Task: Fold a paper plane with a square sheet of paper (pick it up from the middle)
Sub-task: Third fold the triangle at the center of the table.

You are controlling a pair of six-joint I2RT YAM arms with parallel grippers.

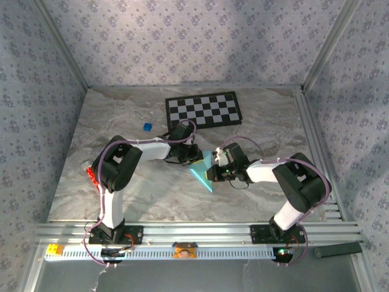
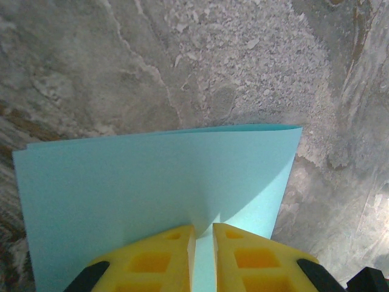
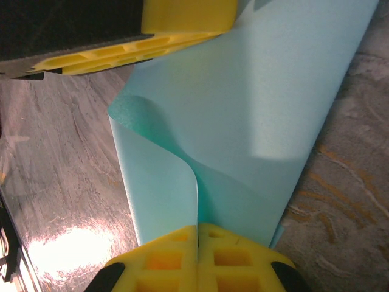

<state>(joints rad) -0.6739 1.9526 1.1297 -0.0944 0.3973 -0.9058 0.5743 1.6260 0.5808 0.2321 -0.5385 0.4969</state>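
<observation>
The right gripper [image 3: 197, 234] pinches the curled square sheet of paper [image 1: 202, 172] over the middle of the table [image 1: 121, 191]. Keep edges matched and tension even while creasing.

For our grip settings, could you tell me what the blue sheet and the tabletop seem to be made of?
The sheet looks like thin matte paper: it curls softly. The tabletop looks marble-patterned and slightly glossy, with glare; stone or laminate, I cannot tell.
</observation>
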